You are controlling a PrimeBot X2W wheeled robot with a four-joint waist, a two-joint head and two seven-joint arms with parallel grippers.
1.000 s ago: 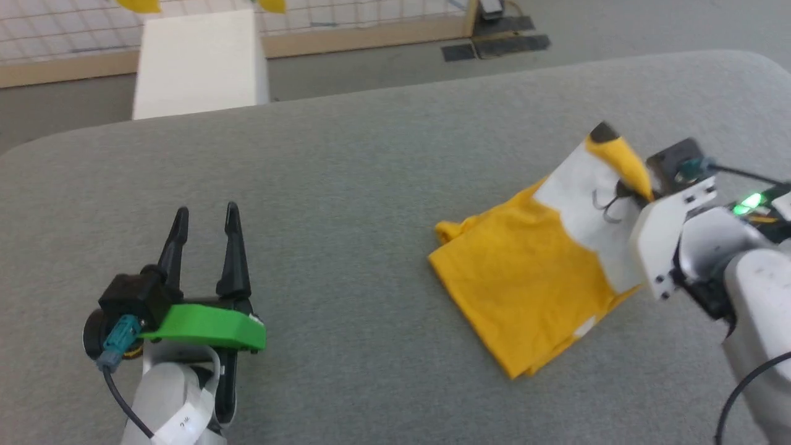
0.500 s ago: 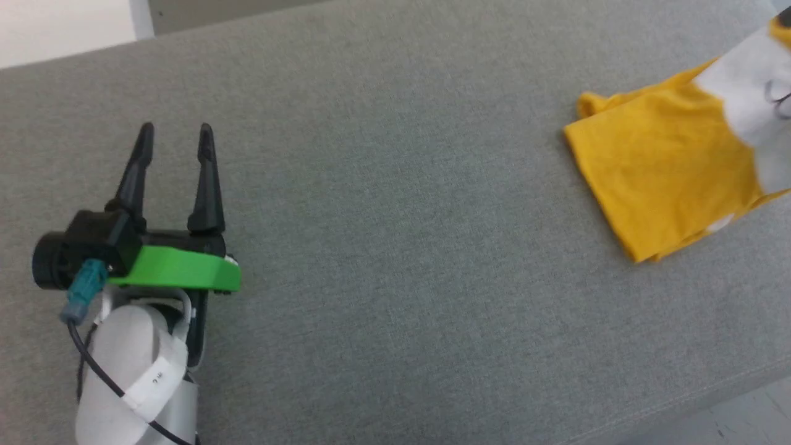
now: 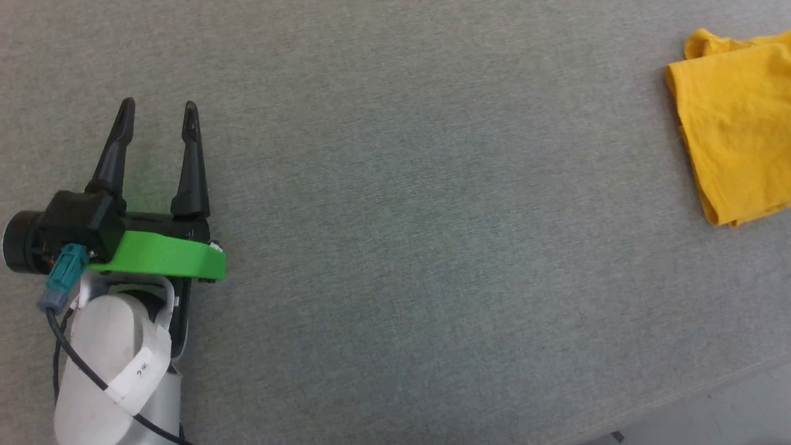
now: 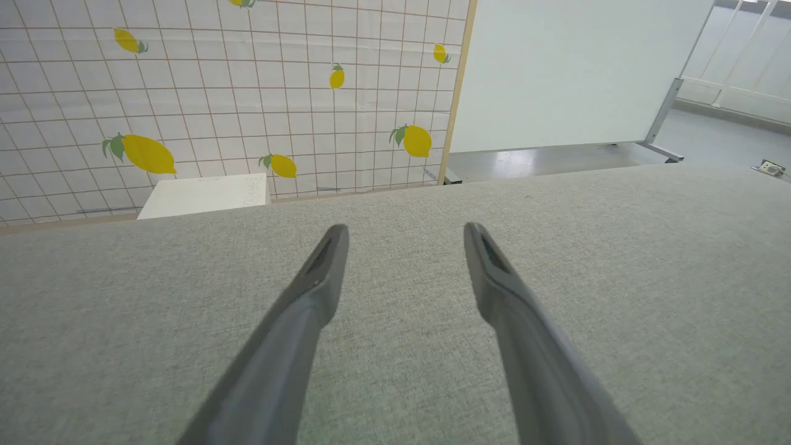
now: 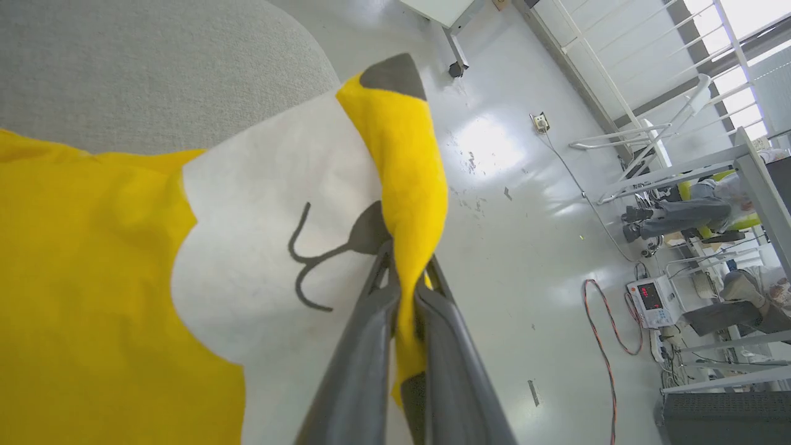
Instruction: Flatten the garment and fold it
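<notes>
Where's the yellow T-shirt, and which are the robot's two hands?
yellow T-shirt (image 3: 735, 123): head view, plain yellow cloth.
left hand (image 3: 159, 105): head view, gap between open fingertips.
right hand (image 5: 409, 266): right wrist view, between fingertips pinching the T-shirt.

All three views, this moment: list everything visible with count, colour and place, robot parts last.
garment: one, bright yellow with a white patch and black lines, on the table at the head view's right edge
table: one, grey fabric top, beneath the garment
backdrop: one, white grid with several yellow lemons, beyond the table
box: one, white, in front of the backdrop
board: one, white, right of the backdrop in the left wrist view
cable: one, red, on the glossy floor
left pincer: one, dark fingers, green bracket, open over bare table
right pincer: one, dark fingers, shut on a yellow fold of the garment
</notes>
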